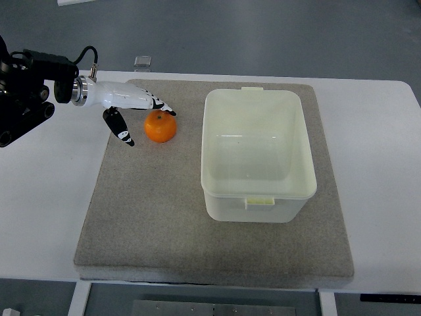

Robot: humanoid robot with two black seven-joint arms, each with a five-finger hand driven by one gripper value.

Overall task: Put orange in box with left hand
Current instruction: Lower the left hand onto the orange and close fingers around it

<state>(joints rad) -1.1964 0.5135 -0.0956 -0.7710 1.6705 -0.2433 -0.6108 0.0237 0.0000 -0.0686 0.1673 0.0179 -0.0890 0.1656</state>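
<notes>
An orange (160,127) lies on the grey mat (151,210), left of the white plastic box (256,155). My left hand (135,115) comes in from the left edge and hovers just left of and over the orange. Its fingers (154,103) stretch out above the fruit's top, and the thumb (120,126) hangs down to the left of it. The hand is open and holds nothing. The box stands upright, without a lid, and nothing shows inside it. No right arm shows.
The mat covers most of a white table (46,197). A small grey object (143,62) lies at the table's far edge. Bare mat lies in front of the orange and the box.
</notes>
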